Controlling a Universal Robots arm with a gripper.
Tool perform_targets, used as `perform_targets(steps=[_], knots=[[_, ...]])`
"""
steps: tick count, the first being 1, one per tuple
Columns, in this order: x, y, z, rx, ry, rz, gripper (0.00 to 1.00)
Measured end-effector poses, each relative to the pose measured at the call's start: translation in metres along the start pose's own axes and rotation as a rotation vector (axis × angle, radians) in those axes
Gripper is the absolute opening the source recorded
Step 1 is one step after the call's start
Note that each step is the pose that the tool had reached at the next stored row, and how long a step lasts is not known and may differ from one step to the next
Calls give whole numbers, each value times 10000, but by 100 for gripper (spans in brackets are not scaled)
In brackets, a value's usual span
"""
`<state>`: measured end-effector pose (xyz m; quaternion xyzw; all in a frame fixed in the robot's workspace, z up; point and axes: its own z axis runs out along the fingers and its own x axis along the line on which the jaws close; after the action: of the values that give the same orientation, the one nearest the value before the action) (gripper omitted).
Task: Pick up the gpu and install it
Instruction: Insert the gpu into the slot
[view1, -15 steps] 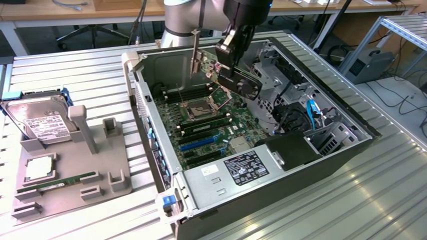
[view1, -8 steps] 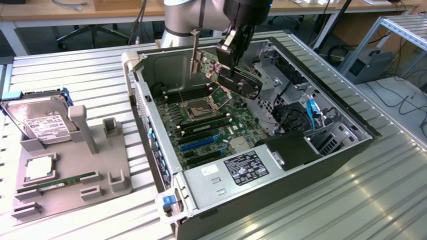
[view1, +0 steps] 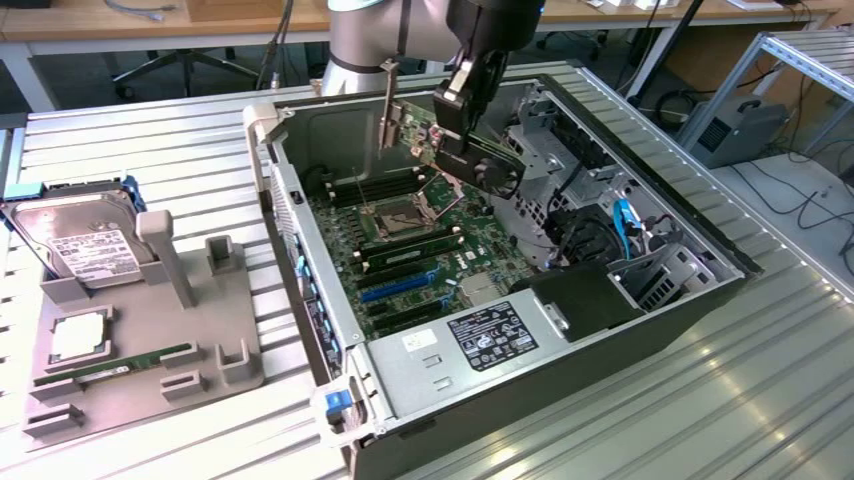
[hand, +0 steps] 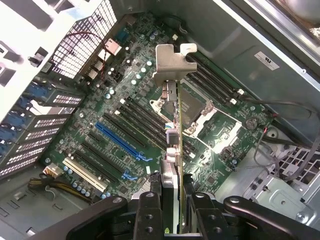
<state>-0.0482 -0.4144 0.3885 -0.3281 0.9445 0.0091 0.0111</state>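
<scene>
My end effector (hand: 175, 212) is half-closed, pinching the gpu (hand: 178, 125) by its edge, upper middle of the exterior view, hanging above the motherboard (view1: 414, 250) inside the open case (view1: 561, 330), I'd guess to line up with a slot.

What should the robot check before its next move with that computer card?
1. gpu clamped between the jaws: ok.
2. gpu hanging clear above the motherboard: ok.
3. Computer case open on its side: ok.
4. Long blue slot empty: ok.
5. gpu lined up over that slot: not ok, it hangs over the processor socket instead.
6. Metal bracket matched to the case's rear opening: cannot tell.
</scene>
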Motion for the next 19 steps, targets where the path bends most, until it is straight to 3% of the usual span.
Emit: perform_targets(steps=[19], knots=[[0, 0, 1, -15, 6, -553, 27]])
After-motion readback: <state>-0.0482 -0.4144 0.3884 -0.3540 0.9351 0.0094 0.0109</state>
